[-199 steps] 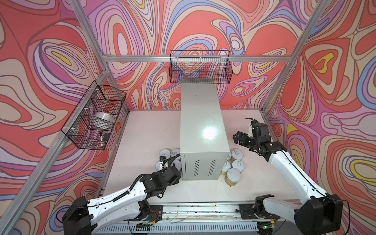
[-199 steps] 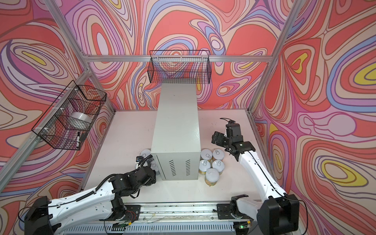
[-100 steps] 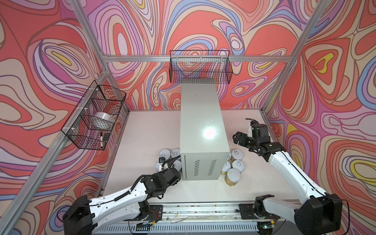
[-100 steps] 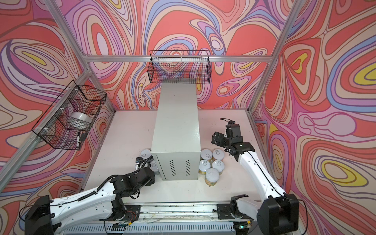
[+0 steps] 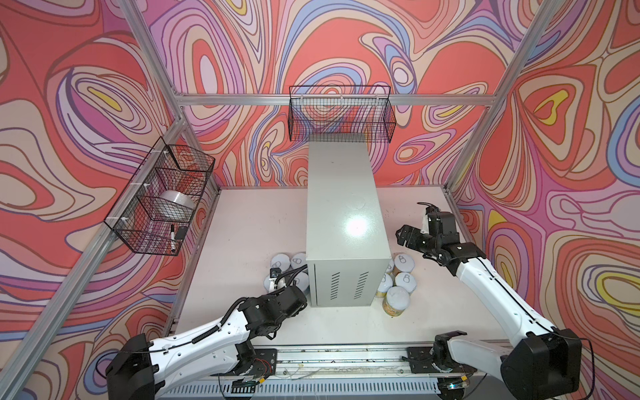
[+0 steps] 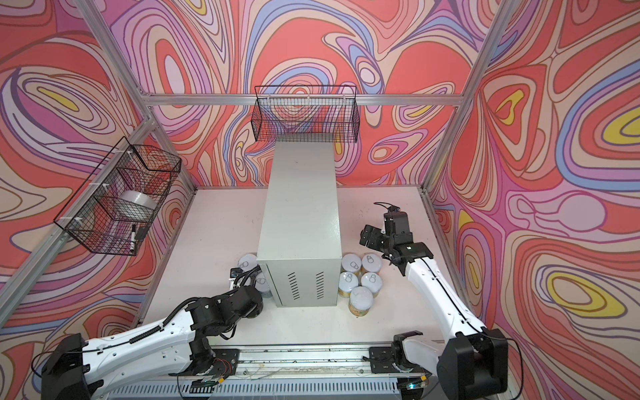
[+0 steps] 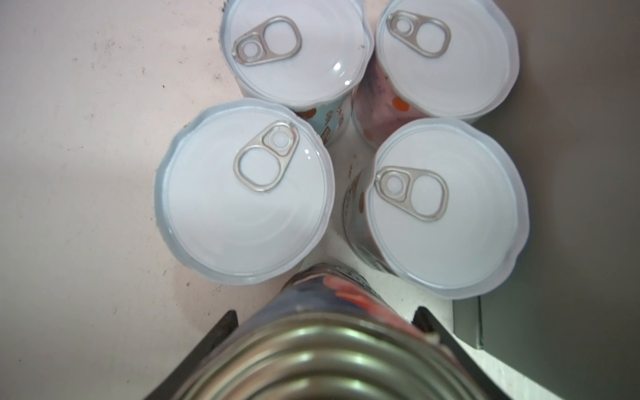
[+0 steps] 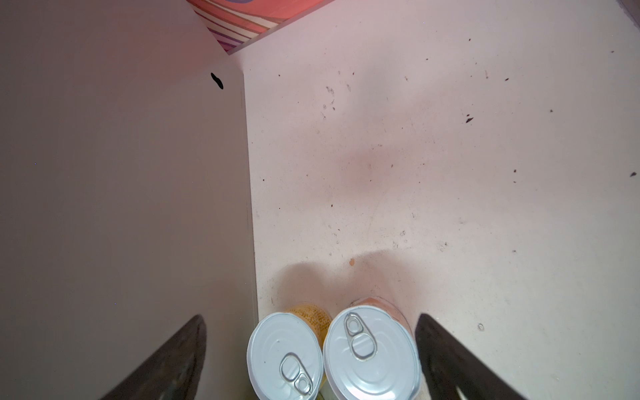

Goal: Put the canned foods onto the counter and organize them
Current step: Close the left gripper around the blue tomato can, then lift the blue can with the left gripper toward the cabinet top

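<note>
White tabletop [image 5: 249, 225], swirl-pattern walls [image 5: 104, 104], grey counter [image 5: 346, 207] in the middle with its glossy top bare. On the left gripper [image 7: 325, 313] the jaws are drawn in on both sides of the dark navy can [image 7: 332, 349]. Its ridged metal end faces the wrist camera, so it looks upside down. The pads [image 7: 218, 332] seem to touch its wall, with nothing else between them. Can't tell if it is off the tabletop yet.

Just past it, four lidded cans [image 7: 247, 194] stand packed together, the nearest two almost touching the navy one. The whole group sits on the tabletop against the counter's left side, by its vented front corner. Across the counter, the right gripper [image 5: 406, 238] is spread wide and holds nothing. It hovers over the five cans [image 6: 372, 280] beside the counter's right side, near the same front edge.

Step in hand, my read: first can going up. To do it well:
- Make sure the squeeze is firm before rising, since smooth tin may slip.
- Lift straight up so the neighbours don't get knocked.
- Clear the counter's top edge fully before swinging across.
- Set it down at a back corner of the counter top, leaving room for rows.
- Hold the right arm clear of that path.
</note>
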